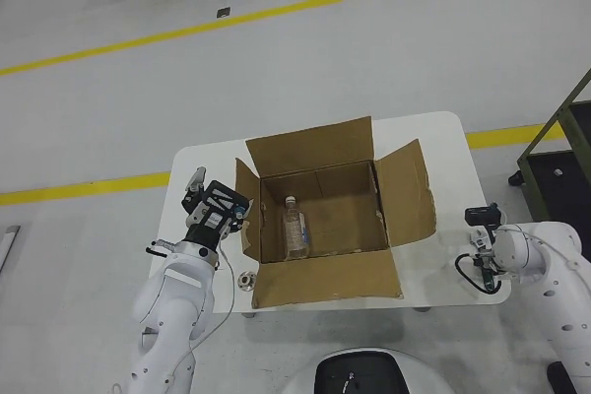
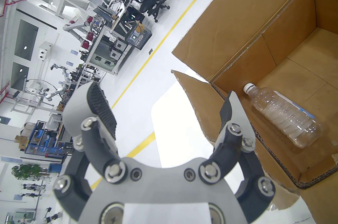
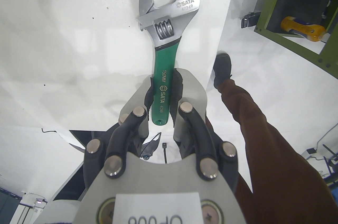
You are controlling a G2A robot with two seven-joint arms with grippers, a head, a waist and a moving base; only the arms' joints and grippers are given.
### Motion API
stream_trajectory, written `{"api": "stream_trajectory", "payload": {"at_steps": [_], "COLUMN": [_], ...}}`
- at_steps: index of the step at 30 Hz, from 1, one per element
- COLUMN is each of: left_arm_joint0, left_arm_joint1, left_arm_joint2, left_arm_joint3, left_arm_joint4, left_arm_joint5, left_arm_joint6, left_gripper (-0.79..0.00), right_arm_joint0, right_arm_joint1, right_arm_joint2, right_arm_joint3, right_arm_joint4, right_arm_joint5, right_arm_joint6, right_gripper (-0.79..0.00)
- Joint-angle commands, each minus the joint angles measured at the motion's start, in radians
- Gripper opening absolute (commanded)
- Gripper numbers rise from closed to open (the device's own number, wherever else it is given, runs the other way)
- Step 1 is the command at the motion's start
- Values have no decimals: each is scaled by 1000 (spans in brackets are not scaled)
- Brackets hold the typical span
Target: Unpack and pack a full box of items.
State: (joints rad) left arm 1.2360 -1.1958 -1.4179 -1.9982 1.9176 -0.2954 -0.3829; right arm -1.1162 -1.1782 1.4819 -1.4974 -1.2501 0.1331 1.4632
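Your right gripper clamps the adjustable wrench by its green handle over the right edge of the table, probably to pick it up, while the left gripper gapes wide beside the cardboard box, likely for the plastic bottle lying inside.

Top camera looks down on table and box — left wrist view, close, shares the box.

The box is matt corrugated cardboard, the bottle clear plastic, the wrench bright metal with glossy green handle
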Motion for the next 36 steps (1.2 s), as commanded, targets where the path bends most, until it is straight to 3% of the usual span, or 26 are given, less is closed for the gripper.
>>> {"api": "stream_trajectory", "payload": {"at_steps": [1,9,16,22,29,36], "left_arm_joint0": [0,0,0,0,0,0], "left_arm_joint1": [0,0,0,0,0,0], "left_arm_joint2": [0,0,0,0,0,0], "left_arm_joint3": [0,0,0,0,0,0], "left_arm_joint4": [0,0,0,0,0,0], "left_arm_joint5": [0,0,0,0,0,0], "left_arm_joint6": [0,0,0,0,0,0], "left_gripper": [0,0,0,0,0,0], "right_arm_joint0": [-1,-12,-68,-95,-45,45], "right_arm_joint1": [1,5,13,15,21,18], "right_arm_joint2": [1,75,297,390,307,144], "right_arm_joint3": [-4,-91,-321,-436,-430,-327], "right_arm_joint4": [0,115,482,819,1035,1080], "right_arm_joint5": [-1,0,-8,-43,-93,-63], "right_arm_joint6": [1,-24,-92,-84,-45,-91], "right_gripper": [-785,-785,-785,-785,-785,-785]}}
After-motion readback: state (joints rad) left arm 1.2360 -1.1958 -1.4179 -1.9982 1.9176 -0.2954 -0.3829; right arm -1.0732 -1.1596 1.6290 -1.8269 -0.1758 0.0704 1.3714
